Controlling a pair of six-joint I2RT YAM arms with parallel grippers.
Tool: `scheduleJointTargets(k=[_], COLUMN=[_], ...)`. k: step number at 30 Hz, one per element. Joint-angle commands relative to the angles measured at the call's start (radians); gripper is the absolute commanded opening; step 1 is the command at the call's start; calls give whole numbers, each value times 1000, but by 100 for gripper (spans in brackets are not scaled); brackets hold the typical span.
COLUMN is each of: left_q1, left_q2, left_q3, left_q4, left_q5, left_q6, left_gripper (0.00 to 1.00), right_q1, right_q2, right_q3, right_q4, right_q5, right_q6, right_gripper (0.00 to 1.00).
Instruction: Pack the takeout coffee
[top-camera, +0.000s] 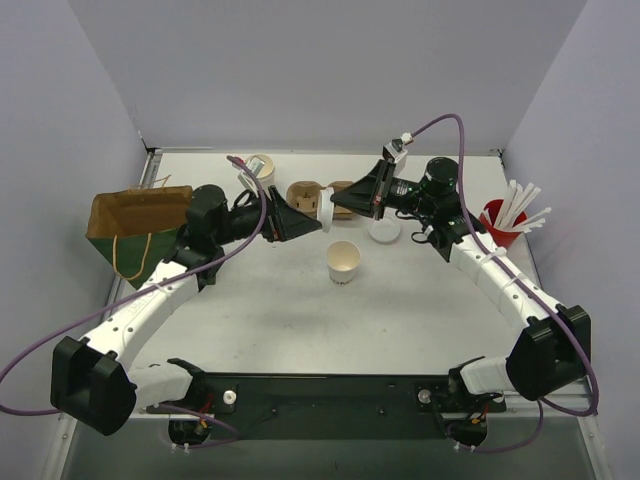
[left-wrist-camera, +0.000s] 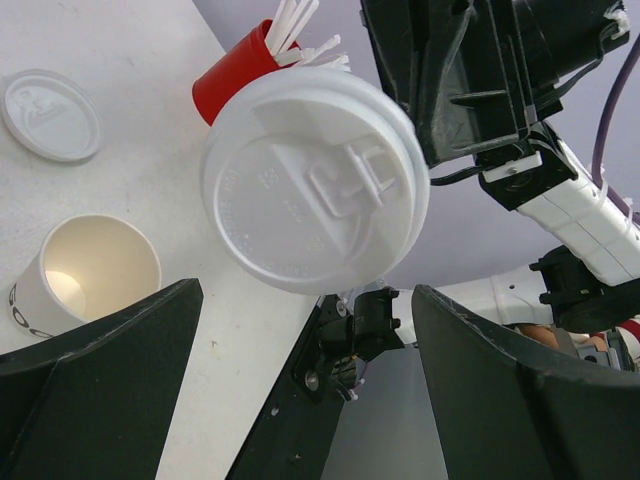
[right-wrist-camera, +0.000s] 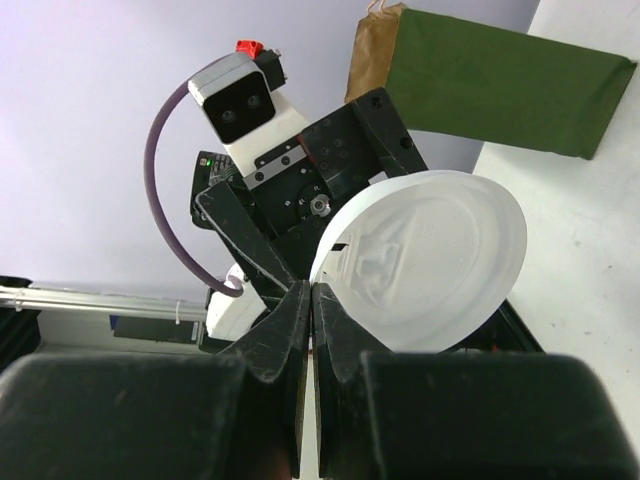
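Two grippers faced each other above the table (top-camera: 270, 320): our right gripper (right-wrist-camera: 310, 296) was clamped on the rim of one white lid (right-wrist-camera: 430, 260), holding it on edge in the air, and our left gripper (left-wrist-camera: 305, 300) stood spread wide just beside it, holding nothing. One open-topped paper cup (top-camera: 343, 262) stood below on the table, a second lid (top-camera: 385, 231) lying flat near it.

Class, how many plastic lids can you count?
2: a lid in the right gripper, a loose lid flat on the table beyond the open cup. Others may be hidden.
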Motion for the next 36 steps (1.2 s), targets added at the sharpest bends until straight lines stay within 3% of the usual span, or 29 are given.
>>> scheduleJointTargets(k=[1,15,36], left_q1=[7,50,89], left_q2=[-33,14,71], left_q3=[79,124,191], left_q4=[-7,-19,20], left_q5=[36,70,194], left_q6=[35,48,41], left_gripper=[97,97,97], right_q1=[14,30,56], right_q2=[15,35,51], right_q3=[-5,-22,18], right_q4=[163,277,263], right_q5=[-53,-73,-82], right_q6=[52,126,121], right_gripper=[0,0,0])
